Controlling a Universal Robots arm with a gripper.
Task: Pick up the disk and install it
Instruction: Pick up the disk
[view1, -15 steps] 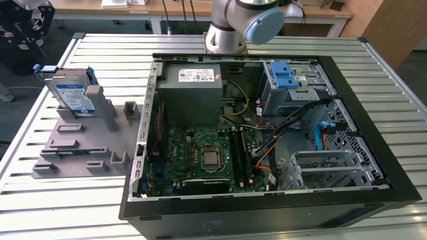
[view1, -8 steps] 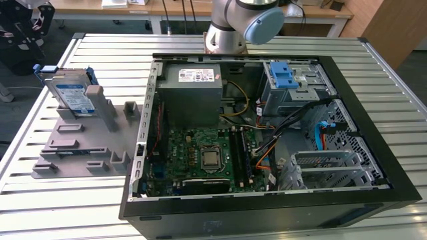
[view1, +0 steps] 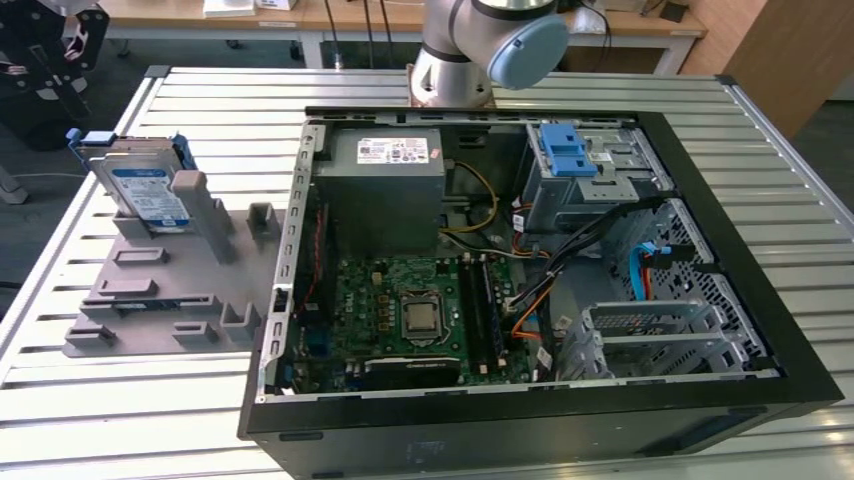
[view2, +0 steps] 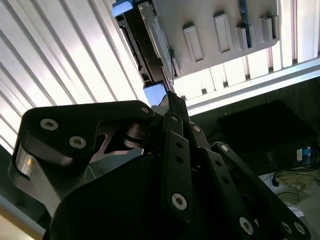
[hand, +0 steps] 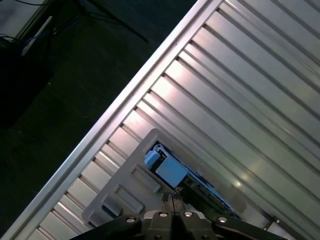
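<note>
The disk (view1: 142, 186), a silver drive with a white-and-blue label in a blue bracket, stands upright in a slot of the grey holder (view1: 147, 290) on the exterior view's left. In the first wrist view the disk (hand: 168, 169) appears edge-on, well below my gripper (hand: 173, 196). The gripper's two thin fingers are pressed together, shut on nothing. In the second wrist view the gripper (view2: 170, 94) points toward the disk (view2: 156, 37) on the holder (view2: 225, 30).
An open computer case (view1: 747, 390) lies on the slatted metal table (view1: 200, 100). Inside it are a motherboard (view1: 414, 310), a grey power-supply box (view1: 387, 190) and a drive cage with blue tabs (view1: 567, 150). The arm's base (view1: 461, 60) stands behind the case.
</note>
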